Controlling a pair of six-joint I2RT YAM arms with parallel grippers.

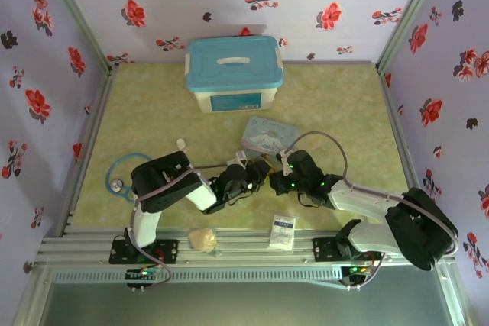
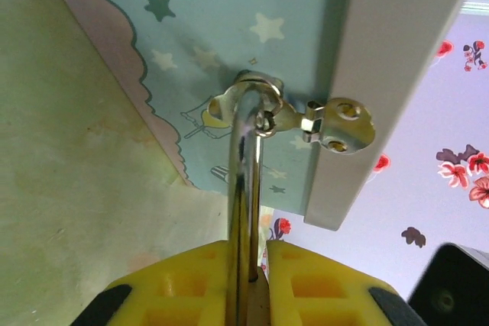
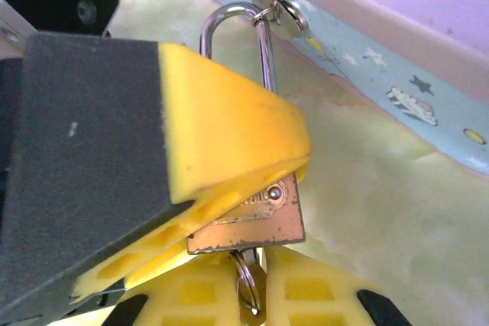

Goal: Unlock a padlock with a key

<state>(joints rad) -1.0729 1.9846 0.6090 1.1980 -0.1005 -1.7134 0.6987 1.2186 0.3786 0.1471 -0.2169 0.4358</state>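
The brass padlock is clamped in my left gripper, whose big yellow finger covers most of the lock's body in the right wrist view. Its thin metal shackle rises from between the left fingers and passes through the metal hasp of the cartoon tin. My right gripper sits just under the padlock's bottom edge, shut on the key, whose ring hangs from it. The key's blade is hidden at the lock's underside. From above, both grippers meet in front of the tin.
A white box with a blue lid stands behind the tin. A blue stethoscope lies at the left by the left arm. A white packet and a beige lump rest on the near rail. Floral walls enclose three sides.
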